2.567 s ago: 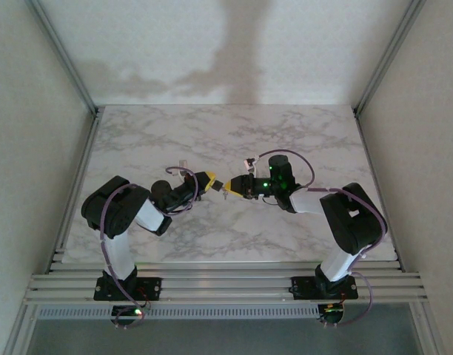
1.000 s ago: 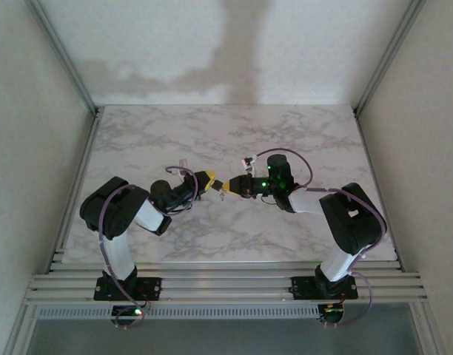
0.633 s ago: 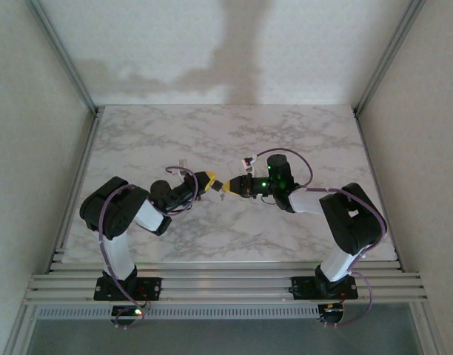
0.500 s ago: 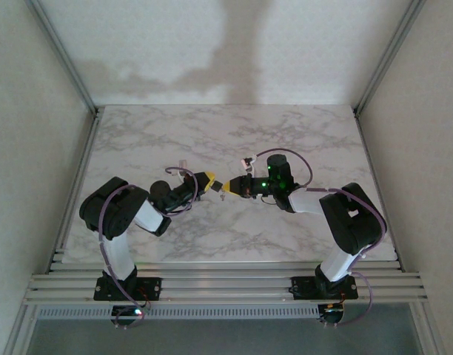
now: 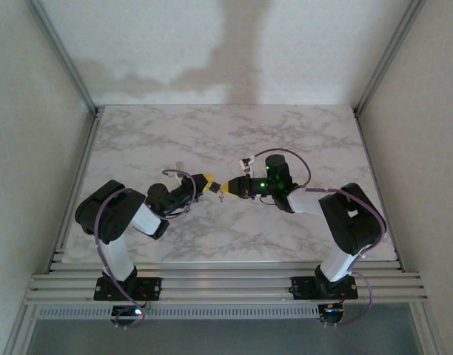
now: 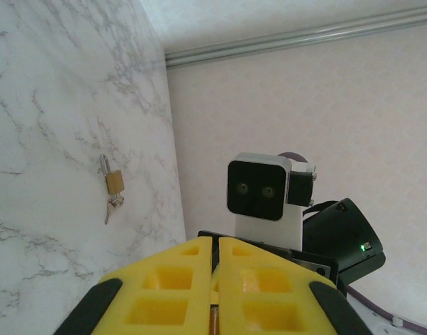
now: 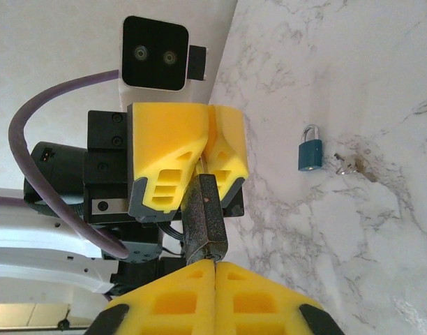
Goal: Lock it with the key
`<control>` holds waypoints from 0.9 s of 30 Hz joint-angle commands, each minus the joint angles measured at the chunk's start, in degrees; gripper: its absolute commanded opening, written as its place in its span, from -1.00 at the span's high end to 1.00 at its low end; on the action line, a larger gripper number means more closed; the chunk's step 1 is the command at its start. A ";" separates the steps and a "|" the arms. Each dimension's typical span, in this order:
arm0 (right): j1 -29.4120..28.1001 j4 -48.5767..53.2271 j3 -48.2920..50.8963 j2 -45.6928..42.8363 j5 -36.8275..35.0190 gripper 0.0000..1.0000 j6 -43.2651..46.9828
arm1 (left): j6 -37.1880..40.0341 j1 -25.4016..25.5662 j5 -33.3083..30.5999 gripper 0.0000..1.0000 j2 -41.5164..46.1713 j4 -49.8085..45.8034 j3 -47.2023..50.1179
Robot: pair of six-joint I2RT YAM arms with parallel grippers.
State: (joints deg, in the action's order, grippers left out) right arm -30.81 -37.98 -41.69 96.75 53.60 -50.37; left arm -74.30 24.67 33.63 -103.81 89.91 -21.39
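Right tool (image 7: 213, 266) clenched, yellow fingers pressed to a thin seam, tips shut at the near end of a dark metal piece (image 7: 203, 216). The piece is blocky and dull grey; lock or key fitting cannot be told. It runs toward 12 o'clock in the right wrist view, tilted slightly left, and its far end is caught at the tips of the left tool (image 6: 215, 241), also clenched. From the left wrist, a thin brownish sliver sits in the slit between the yellow fingers; no more of it is readable. In the top view the two tools meet nose to nose above the middle of the desk (image 5: 286, 133), left one pointing to 3 o'clock, right one to 9 o'clock, with the dark piece bridging them clear of the marble. Beyond the tools, right wrist view: a teal padlock (image 7: 310, 155) on the desk at 3 o'clock, shackle closed, a small key bunch (image 7: 349, 165) just beside it. Left wrist view: a brass padlock (image 6: 114, 182) on the marble at 10 o'clock, keys (image 6: 111, 207) touching its lower end. Each wrist camera faces the other's white camera housing (image 6: 259, 188); a purple cable (image 7: 32, 139) loops off the left arm.
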 commanded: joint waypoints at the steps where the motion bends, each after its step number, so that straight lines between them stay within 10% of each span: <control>1: -0.29 -0.20 -1.31 1.05 1.28 1.00 -0.26 | 2.05 -0.66 -3.00 1.00 2.20 16.55 0.85; 27: -1.29 3.14 -2.78 1.69 2.43 1.00 1.40 | 3.74 -2.78 -6.46 1.00 6.86 16.54 4.40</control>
State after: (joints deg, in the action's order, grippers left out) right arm -32.12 -37.71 -43.94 98.15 55.18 -50.15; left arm -71.72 23.53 30.17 -98.96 89.82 -17.43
